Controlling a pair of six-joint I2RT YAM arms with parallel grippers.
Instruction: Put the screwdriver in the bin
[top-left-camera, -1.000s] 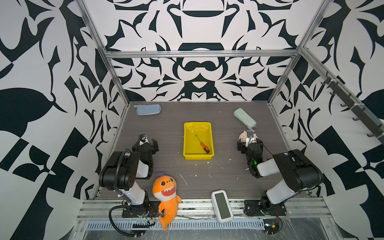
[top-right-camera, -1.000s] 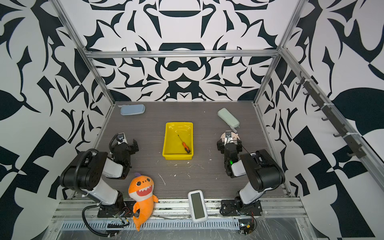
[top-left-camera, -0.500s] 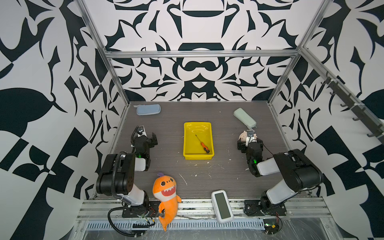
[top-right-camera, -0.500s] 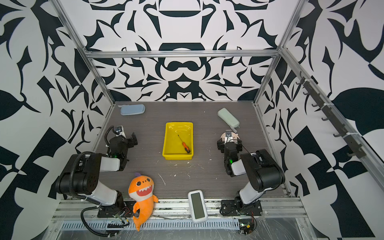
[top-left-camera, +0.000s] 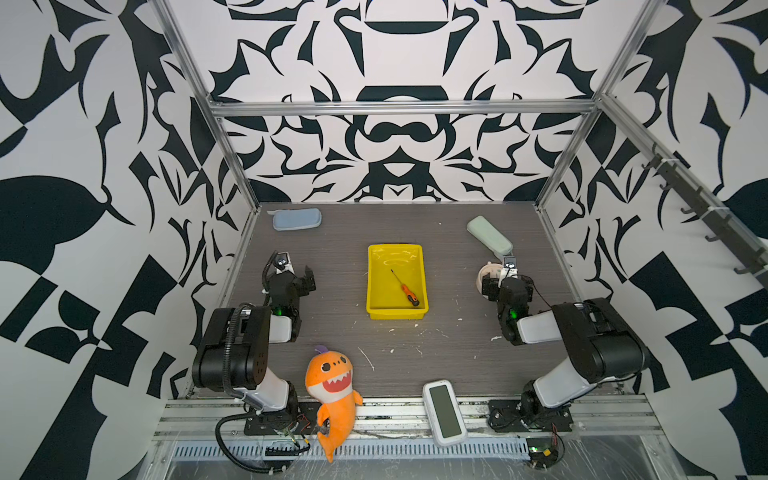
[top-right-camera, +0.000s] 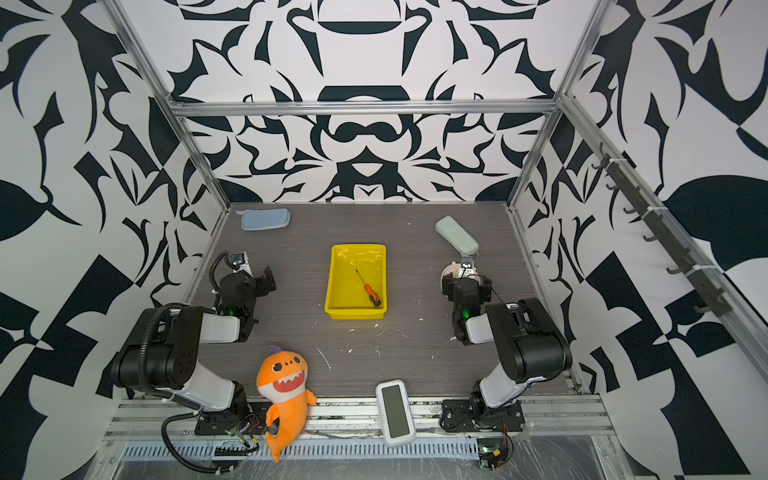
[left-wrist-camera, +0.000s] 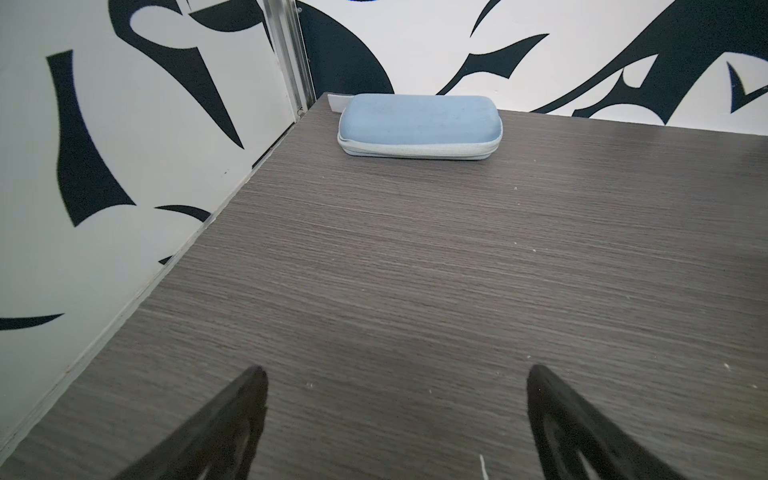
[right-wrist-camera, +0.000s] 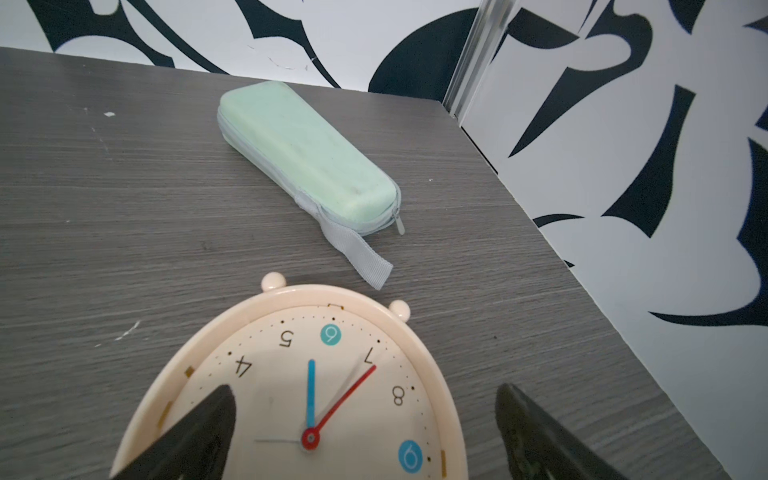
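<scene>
In both top views the screwdriver (top-left-camera: 405, 288) (top-right-camera: 368, 288) lies slanted inside the yellow bin (top-left-camera: 396, 248) (top-right-camera: 345, 286).

In the left wrist view the left gripper (left-wrist-camera: 397, 370) is wide open and holds nothing. A shut blue case (left-wrist-camera: 419, 124) lies ahead.

In the right wrist view the right gripper (right-wrist-camera: 365, 388) is spread wide over a clock (right-wrist-camera: 291, 374) and holds nothing. A zipped green case (right-wrist-camera: 307, 158) lies beyond.
</scene>
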